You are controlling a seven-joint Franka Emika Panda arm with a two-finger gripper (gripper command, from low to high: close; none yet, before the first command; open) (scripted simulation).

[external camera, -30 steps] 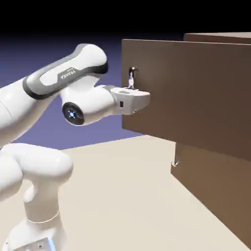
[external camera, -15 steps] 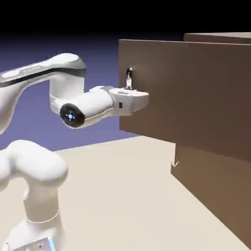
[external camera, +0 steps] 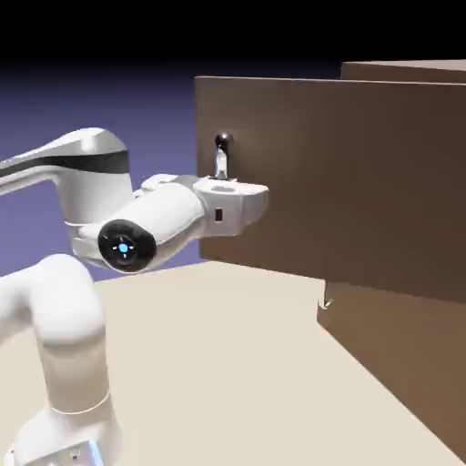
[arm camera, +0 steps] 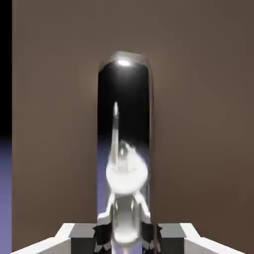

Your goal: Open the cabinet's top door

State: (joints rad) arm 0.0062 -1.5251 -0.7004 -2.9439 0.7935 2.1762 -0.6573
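In the exterior view, the white arm [external camera: 68, 309] rises from its base [external camera: 68, 437] at seven o'clock, with the upper bend [external camera: 91, 177] near ten. The thick wrist [external camera: 150, 227] lies toward nine, its hand [external camera: 223, 207] pointing roughly to three. In the hand view, the gripper [arm camera: 127, 238] is closed in a grip, fingertips [arm camera: 85, 237] flanking six o'clock.

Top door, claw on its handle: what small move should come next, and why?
Probably keep the claw closed on the handle and ease it a little farther outward along the door's swing. The fingertips sit on both sides of the bar, and the top door already stands out from the cabinet, so the grip seems good enough to widen the opening.
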